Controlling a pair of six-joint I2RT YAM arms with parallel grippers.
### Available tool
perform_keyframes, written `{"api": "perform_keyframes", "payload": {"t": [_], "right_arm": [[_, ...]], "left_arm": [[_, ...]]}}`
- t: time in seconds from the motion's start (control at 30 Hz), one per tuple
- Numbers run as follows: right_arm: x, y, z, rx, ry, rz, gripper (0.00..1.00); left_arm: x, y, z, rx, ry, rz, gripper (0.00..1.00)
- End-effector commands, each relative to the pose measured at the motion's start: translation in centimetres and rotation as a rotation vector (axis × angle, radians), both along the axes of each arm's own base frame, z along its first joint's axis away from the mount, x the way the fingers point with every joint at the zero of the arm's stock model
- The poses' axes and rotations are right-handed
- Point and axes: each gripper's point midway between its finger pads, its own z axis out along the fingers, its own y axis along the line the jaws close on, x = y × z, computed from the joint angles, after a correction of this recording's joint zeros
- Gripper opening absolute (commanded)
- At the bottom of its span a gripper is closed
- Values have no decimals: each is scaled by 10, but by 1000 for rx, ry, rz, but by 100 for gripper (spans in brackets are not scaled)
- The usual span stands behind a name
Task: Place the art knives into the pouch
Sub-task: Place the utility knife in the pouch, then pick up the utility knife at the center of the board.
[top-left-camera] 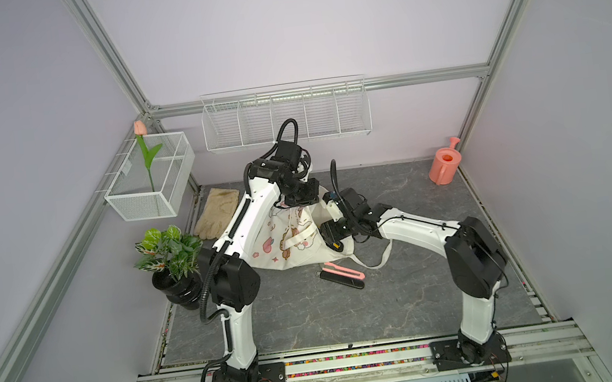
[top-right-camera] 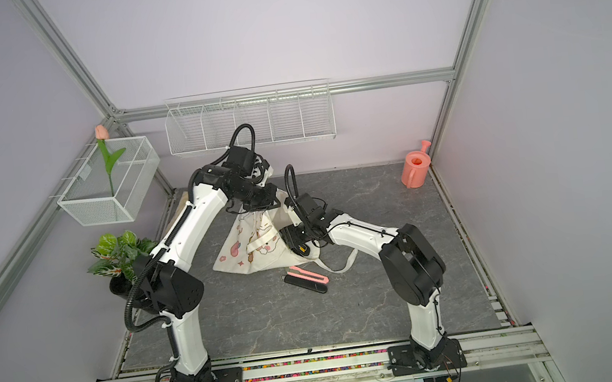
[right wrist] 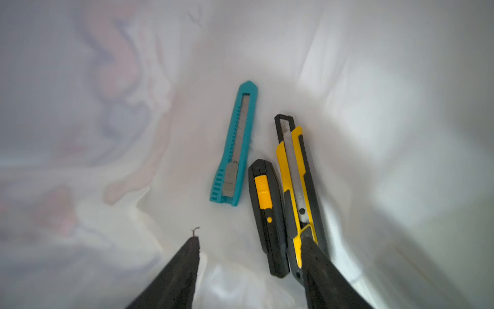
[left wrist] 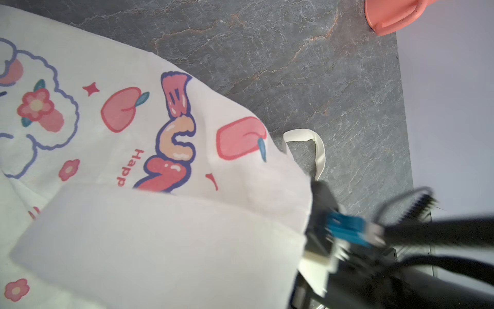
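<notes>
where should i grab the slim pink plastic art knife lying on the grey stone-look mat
Mid-body, from straight above, jaws across its narrow width: the slim pink plastic art knife lies flat on the grey stone-look mat. A black knife lies close along its robot-facing side, so that finger probably has little room.

Both top views: right gripper (right wrist: 251, 238) fingertips hidden inside pouch (top-left-camera: 295, 248); left gripper (top-left-camera: 298, 202) jaws hidden under its own wrist. Tail of yellow knife (right wrist: 294, 166) covered by right gripper. At 10 o'clock of pouch, glove (top-left-camera: 217, 214) partly behind left arm (top-left-camera: 249, 222). Frame edge crops watering can (left wrist: 393, 13).
</notes>
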Motion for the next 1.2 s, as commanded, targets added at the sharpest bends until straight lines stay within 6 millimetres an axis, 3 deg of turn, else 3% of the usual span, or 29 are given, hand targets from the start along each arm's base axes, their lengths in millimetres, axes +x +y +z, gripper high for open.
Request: {"api": "perform_keyframes", "payload": {"t": [0.0,0.1,0.3,0.47,0.9,1.17], "right_arm": [[-12,-18,31,-1,-62,3,64],[-33,-30,33,-19,-57,24,64],[-76,-51,7,-113,-21,67,64],[-100,-48,-19,-165,19,120,63],[-124,-23,-73,-183,121,170,57],[-129,-23,-90,-189,145,160,53]], "left_arm": [[-7,-3,7,-21,-8,-22,0],[-6,-4,8,-25,-10,-20,0],[-5,-5,7,-27,-9,-19,0],[-6,-5,7,-26,-9,-20,0],[-7,-5,7,-30,-7,-22,0],[-7,-6,3,-32,-4,-23,0]]}}
